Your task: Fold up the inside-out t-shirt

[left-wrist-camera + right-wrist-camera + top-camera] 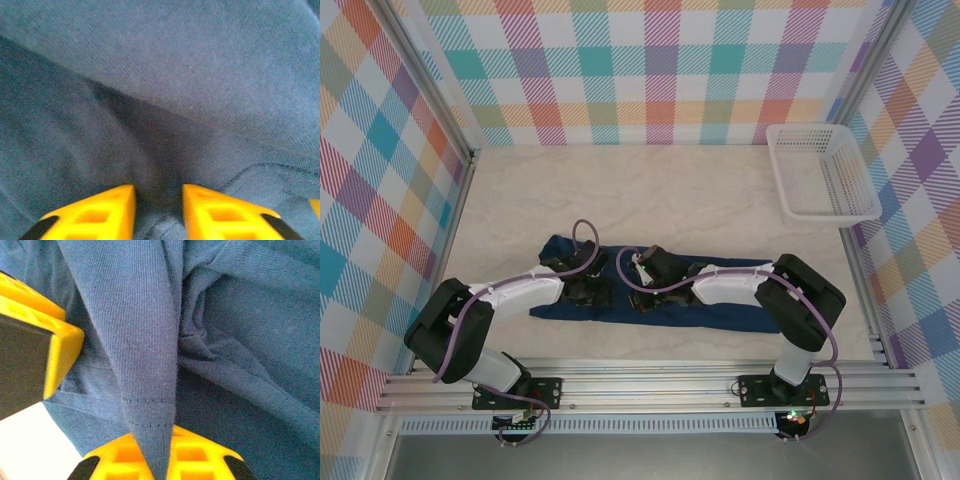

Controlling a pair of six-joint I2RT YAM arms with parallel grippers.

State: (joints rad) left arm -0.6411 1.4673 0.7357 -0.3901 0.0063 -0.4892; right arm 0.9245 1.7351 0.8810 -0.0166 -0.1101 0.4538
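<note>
While right gripper [156,452] pinches a hemmed t-shirt [240,315] fold, left gripper [159,200] gapes slightly — open table [650,190] beyond.

I see the t-shirt [730,318] lying on the table [650,190], stretched left to right across its near part, just beyond the two arm bases. The basket [820,175] sits on the table at the far right, well apart from the t-shirt. In the left wrist view, the left gripper [158,200] is down on the cloth with a fold between its fingers. In the right wrist view, a ridge of cloth runs between the fingers of the right gripper [162,457]. From above, the left gripper is on the t-shirt's left part and the right gripper is on its middle, near each other.
</note>
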